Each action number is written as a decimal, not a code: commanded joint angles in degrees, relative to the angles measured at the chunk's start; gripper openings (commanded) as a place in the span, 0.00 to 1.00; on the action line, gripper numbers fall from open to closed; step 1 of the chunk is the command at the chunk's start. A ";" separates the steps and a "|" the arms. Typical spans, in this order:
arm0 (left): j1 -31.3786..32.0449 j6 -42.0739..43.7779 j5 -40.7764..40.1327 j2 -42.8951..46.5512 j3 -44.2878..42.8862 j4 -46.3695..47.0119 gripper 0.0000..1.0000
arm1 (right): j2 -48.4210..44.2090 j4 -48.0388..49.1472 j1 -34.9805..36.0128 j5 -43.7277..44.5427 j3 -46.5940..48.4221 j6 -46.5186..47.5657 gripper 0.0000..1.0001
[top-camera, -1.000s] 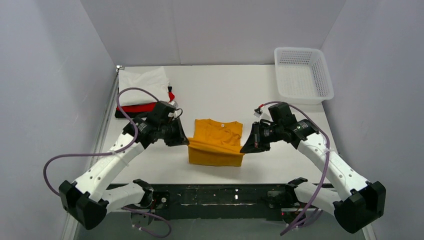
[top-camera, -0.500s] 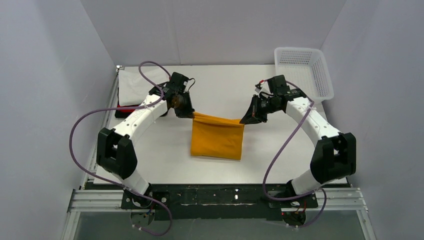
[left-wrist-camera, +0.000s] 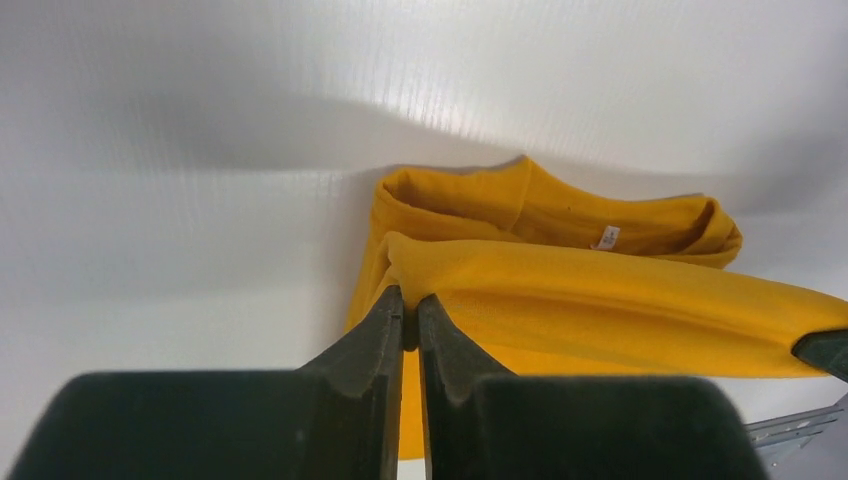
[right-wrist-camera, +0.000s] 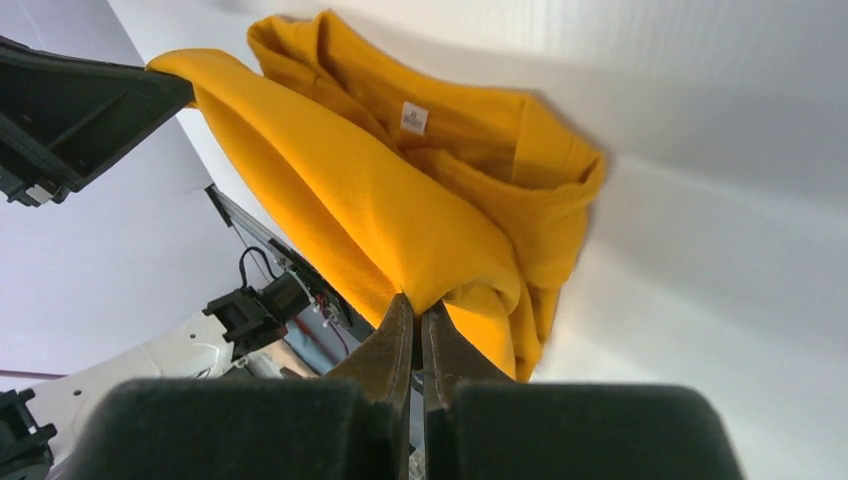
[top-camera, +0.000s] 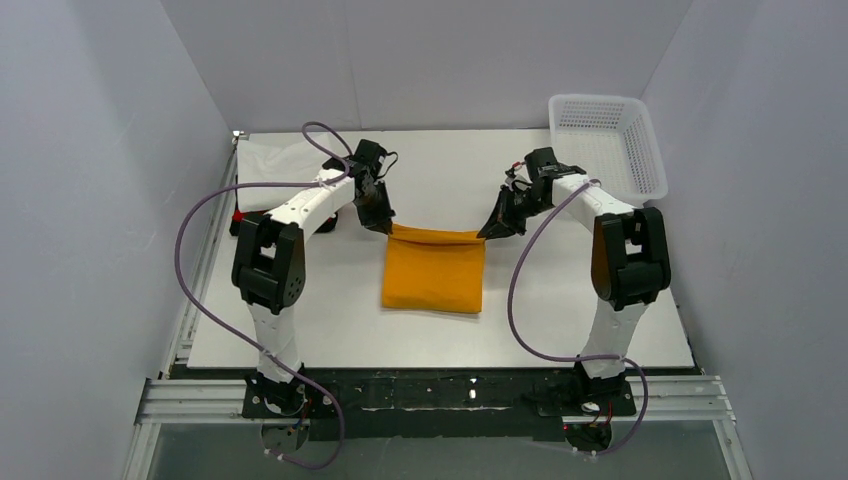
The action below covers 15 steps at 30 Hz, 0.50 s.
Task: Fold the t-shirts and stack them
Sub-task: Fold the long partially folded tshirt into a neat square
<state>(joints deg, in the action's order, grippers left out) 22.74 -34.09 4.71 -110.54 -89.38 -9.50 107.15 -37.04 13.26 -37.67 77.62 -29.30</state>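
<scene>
Mustard-orange t-shirt (top-camera: 432, 278) lies folded in the middle of the white table (top-camera: 330, 320), its far edge lifted and sagging between two arms. Left gripper (top-camera: 386, 226) is clamped on that edge's left corner, and right gripper (top-camera: 488, 231) is clamped on the right corner. Neck label (right-wrist-camera: 414, 117) shows inside the fold. A folded white t-shirt (top-camera: 280, 160) sits at the far left, and a lattice basket (top-camera: 605, 150) at the far right.

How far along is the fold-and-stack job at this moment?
Done: a white t-shirt lies folded at the far left. In hand: the left gripper and right gripper each pinch a corner of the orange t-shirt, holding one layer raised over its collar, so that fold is unfinished. Left: lay it down, finish folding, and probably stack it on the white one.
</scene>
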 commanded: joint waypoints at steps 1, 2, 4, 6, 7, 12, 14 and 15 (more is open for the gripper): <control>-1.81 0.22 -2.37 -2.89 -3.79 -7.80 0.12 | 3.88 0.64 -1.45 0.93 4.91 2.12 0.01; -1.82 0.17 -2.79 -3.74 -4.77 -8.58 0.13 | 4.76 0.35 -1.54 1.43 5.66 1.75 0.04; -1.91 0.30 -3.15 -4.88 -7.16 -10.23 0.25 | 6.04 -0.09 -1.61 1.83 7.36 1.87 0.24; -2.07 0.80 -2.76 -5.37 -10.11 -12.13 0.74 | 7.03 -2.46 -1.81 3.57 10.70 2.31 0.49; -2.02 1.05 -2.84 -5.18 -11.26 -12.99 0.95 | 7.24 -4.36 -1.89 5.52 12.89 2.57 0.58; -2.09 3.10 -2.25 -1.26 -12.90 -14.79 0.98 | 3.08 -8.54 -2.23 17.48 16.74 0.75 0.73; -2.17 3.74 0.22 1.17 -11.28 -15.06 0.98 | -0.60 -5.42 -2.11 15.63 13.86 -0.36 0.78; -2.18 3.95 3.05 2.34 -9.99 -14.27 0.98 | -2.78 -2.66 -1.91 13.32 11.63 -0.84 0.79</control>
<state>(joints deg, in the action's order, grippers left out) 20.73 -32.32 3.16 -114.74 -101.25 -16.49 112.81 -42.00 11.25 -25.30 92.07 -28.53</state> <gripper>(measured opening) 0.981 0.768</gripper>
